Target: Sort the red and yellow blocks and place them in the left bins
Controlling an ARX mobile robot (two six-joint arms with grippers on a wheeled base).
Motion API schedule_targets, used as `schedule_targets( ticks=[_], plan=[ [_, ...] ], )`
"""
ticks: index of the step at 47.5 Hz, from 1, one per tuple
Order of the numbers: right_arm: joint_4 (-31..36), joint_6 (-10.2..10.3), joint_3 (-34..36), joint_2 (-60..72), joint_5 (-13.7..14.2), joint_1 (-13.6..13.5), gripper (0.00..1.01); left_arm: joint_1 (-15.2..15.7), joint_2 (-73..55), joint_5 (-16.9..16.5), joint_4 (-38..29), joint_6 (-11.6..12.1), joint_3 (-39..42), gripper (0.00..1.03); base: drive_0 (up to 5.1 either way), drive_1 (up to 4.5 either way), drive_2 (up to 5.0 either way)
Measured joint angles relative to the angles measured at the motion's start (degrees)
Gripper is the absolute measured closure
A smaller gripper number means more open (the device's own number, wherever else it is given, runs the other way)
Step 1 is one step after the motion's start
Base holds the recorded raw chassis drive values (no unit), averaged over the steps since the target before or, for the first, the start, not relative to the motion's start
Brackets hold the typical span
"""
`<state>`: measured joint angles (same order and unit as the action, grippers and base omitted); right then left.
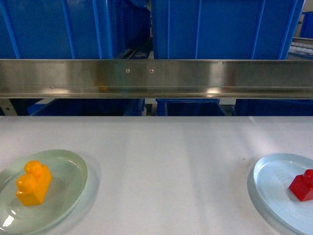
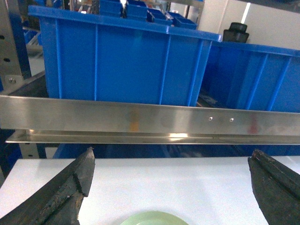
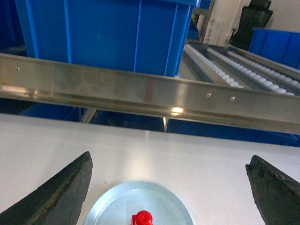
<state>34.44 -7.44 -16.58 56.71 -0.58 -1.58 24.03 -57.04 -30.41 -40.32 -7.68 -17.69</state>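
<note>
Looking from your head camera you see the yellow block [image 1: 33, 183], while only wrist views reveal both the left pincer [image 2: 171, 187] and right pincer [image 3: 168, 187] gaping wide, empty.

Yellow block [image 1: 33, 183] lies tilted at left, red block [image 1: 303, 185] seemingly upright at right, blue crates [image 1: 222, 29] behind

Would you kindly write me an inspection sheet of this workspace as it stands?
Surface: white table, bare between the plates.
Job's things: yellow block on green plate; red block on pale blue plate; blue crates behind steel rail.
Clutter: nothing seen.
Grippers: left gripper open, empty; right gripper open, empty, short of the red block.
Cables: nothing seen.
Surroundings: roller conveyor at right.
</note>
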Motion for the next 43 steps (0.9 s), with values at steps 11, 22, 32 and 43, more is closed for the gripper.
schedule_targets(
  ticks=[11, 22, 32, 43],
  plan=[
    [0.96, -2.19, -7.74, 14.58, -2.73, 1.68, 0.03, -3.91, -7.06, 2.78, -1.53, 1.09, -2.99, 0.05, 0.0, 0.0, 0.0],
    [-3.43, -3.48, -11.72, 26.36, -5.33, -0.33, 0.03, -3.74, -6.71, 2.95, -1.68, 1.64, -2.99, 0.05, 0.0, 0.0, 0.0],
    [-4.59, -1.03, -13.33, 33.11, -6.43, -4.07, 0.03, -3.74, -6.71, 2.95, -1.66, 1.66, -2.99, 0.05, 0.0, 0.0, 0.0],
    [-0.94, 2.54, -13.22, 40.83, -5.73, -3.98, 0.03, -3.74, -6.71, 2.95, -1.64, 1.66, -2.99, 0.05, 0.0, 0.0, 0.0]
  ],
)
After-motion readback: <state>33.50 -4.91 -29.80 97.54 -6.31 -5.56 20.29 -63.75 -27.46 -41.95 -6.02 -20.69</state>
